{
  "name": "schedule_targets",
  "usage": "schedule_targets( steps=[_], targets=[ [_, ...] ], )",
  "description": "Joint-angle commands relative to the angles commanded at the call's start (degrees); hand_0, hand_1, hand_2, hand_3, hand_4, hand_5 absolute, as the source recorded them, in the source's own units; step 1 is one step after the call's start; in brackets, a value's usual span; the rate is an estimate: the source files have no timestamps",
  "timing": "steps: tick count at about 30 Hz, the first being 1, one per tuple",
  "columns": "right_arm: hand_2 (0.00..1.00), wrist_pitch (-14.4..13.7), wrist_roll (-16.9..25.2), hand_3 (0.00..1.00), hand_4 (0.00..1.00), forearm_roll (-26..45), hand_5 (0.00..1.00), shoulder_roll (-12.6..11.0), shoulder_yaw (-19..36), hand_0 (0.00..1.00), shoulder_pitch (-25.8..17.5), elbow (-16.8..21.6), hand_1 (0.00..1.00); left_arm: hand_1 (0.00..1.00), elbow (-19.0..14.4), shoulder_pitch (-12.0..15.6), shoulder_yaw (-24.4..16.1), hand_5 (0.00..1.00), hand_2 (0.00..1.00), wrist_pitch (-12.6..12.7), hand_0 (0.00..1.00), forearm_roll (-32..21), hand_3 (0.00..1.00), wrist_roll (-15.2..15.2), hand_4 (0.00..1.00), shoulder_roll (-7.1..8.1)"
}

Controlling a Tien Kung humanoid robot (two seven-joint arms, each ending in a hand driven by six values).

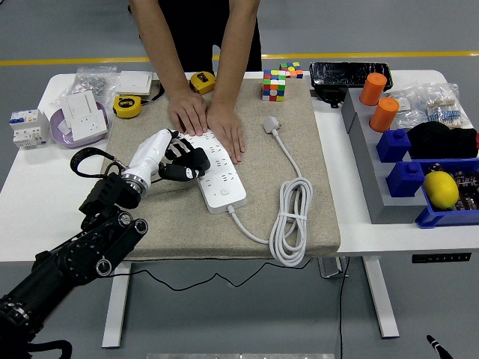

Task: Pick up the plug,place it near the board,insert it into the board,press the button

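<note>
The coiled white cable (290, 217) is seen nearest, at five o'clock of the white board (217, 173), against whose nine o'clock edge the left hand (174, 157) is laid with fingers curled around a black object, while the plug (271, 124) lies at one o'clock and the person's hands (208, 120) press its far end

The power strip (215, 173) lies on the mat (299, 127). The plug (271, 124) sits at its two o'clock, the coiled cable (290, 221) at four, the cube (274, 85) at one.
</note>
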Motion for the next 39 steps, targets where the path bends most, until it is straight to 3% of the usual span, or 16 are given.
schedule_targets(
  steps=[2,8,17,33,39],
  targets=[
    [0.741,0.0,0.0,0.774,0.998,0.0,0.998,0.0,0.0,0.823,0.0,0.0,0.743,0.325,-0.9,0.5,-1.1,0.035,0.346,-0.1,0.447,-1.0,0.463,-0.4,0.869,0.04],
    [0.741,0.0,0.0,0.774,0.998,-0.1,0.998,0.1,0.0,0.822,-0.2,0.0,0.743,0.324,-4.6,3.6,-6.9,0.043,0.342,0.6,0.445,-10.6,0.459,-3.8,0.885,-0.53],
    [0.741,0.0,0.0,0.773,0.998,-0.1,0.998,0.2,0.1,0.824,-0.4,0.0,0.742,0.327,-7.4,8.0,-13.0,0.037,0.343,0.7,0.444,-19.5,0.461,-6.6,0.849,-0.73],
    [0.741,-0.1,0.0,0.773,0.998,0.1,0.998,0.2,0.3,0.821,-0.3,0.0,0.742,0.33,-6.0,8.7,-13.9,0.044,0.342,0.3,0.444,-19.4,0.461,-6.4,0.84,-0.3],
    [0.741,-0.1,0.0,0.773,0.998,0.1,0.998,0.3,0.3,0.823,-0.3,0.0,0.742,0.333,-3.1,8.5,-14.8,0.047,0.342,0.4,0.446,-18.8,0.461,-6.1,0.842,-0.25]
  ],
)
